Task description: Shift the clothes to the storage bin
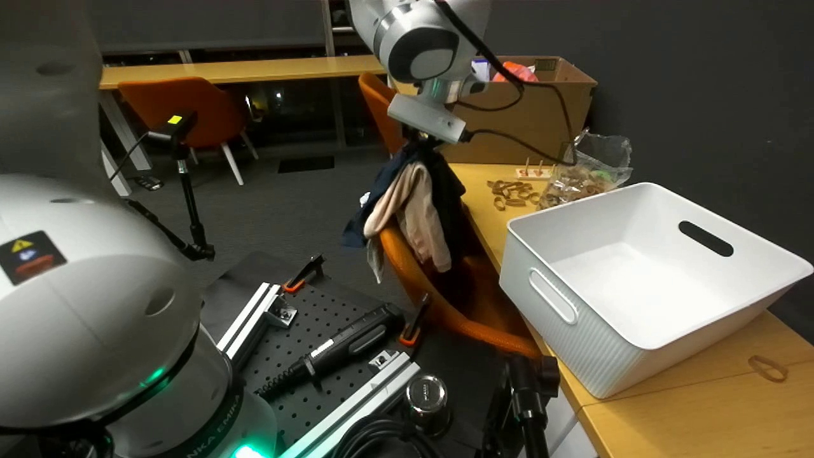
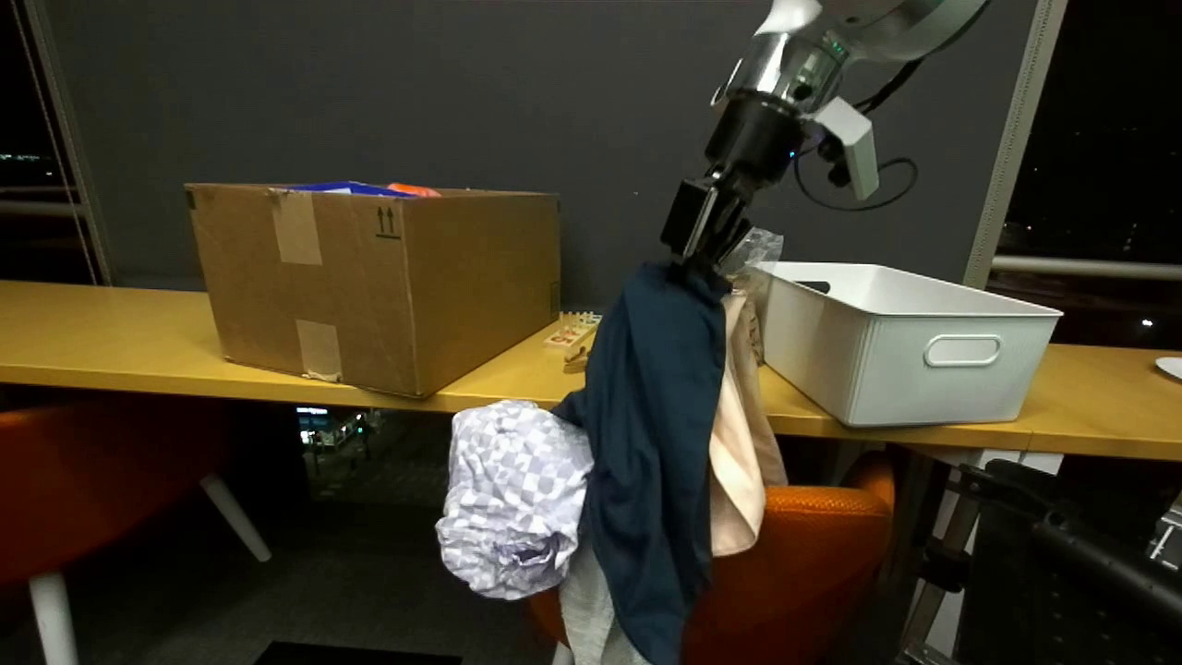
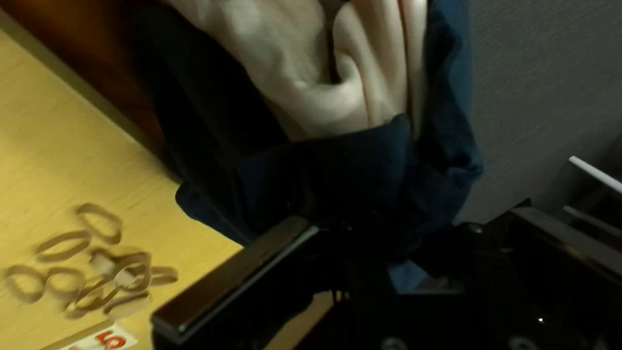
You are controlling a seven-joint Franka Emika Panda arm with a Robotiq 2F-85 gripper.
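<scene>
Gripper is slanted downward, its jaws drawn together on the top of a dark blue garment; the exact gap at the tips is hidden by cloth and shadow. The garment is gathered to a peak at the grip and hung in long, soft folds by the back of an orange chair. Just beside it a peach garment is seen, thick and loosely folded; it is also held up by the grip. On the opposite flank a white-and-lavender checked cloth is crumpled into a bulge, with a light grey cloth partly covered below.

Counts: four cloths by colour, though separate pieces cannot be confirmed where they overlap; one white storage bin; one cardboard box; one clear bag; three orange chairs in an exterior view. Small brown loops are clustered on the table, too tangled to be counted; one single loop is found near the bin.

Edges: the bin is set close along the table edge, upright, its open top facing up and its white floor exposed. Two handle slots are counted in its walls. Between the hanging cloths and the bin a strip of tabletop is seen. The lower ends of the cloths are hung below tabletop level, outside the bin.
</scene>
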